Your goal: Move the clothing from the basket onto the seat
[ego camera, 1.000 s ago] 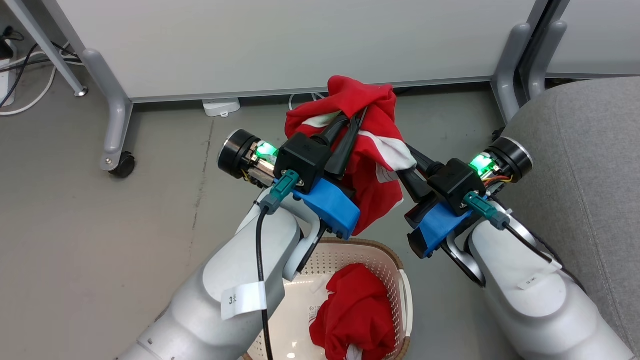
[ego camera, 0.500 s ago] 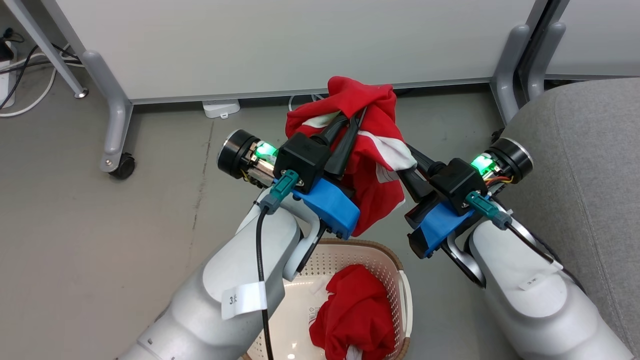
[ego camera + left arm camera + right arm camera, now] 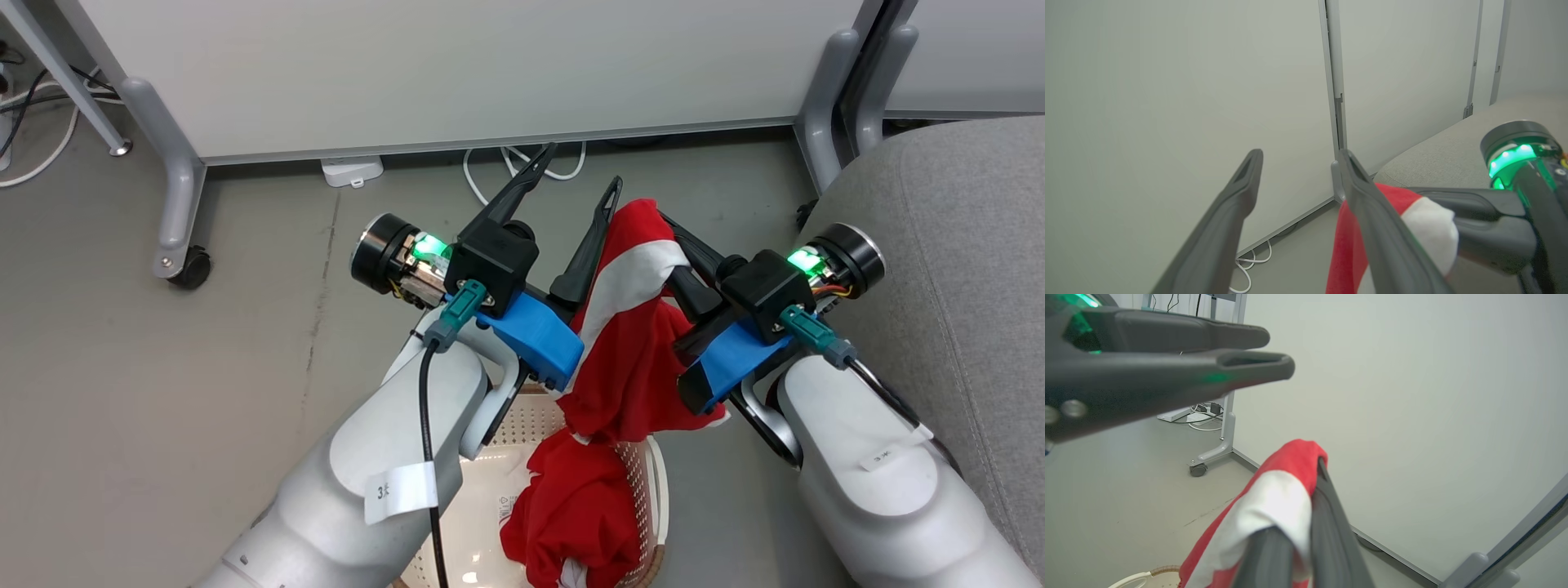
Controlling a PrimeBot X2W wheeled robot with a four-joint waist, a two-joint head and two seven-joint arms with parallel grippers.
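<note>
I've got the right gripper (image 3: 668, 229) clamped on the red garment (image 3: 629, 343), left gripper (image 3: 580, 167) spread empty, seat (image 3: 963, 245) just off to the right arm's side.

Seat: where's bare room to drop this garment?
The seat is bare across its visible top, right of the right arm. The floor left of the left arm is bare too. Crowded: the hanging garment hangs over the basket, which holds a second garment.
</note>
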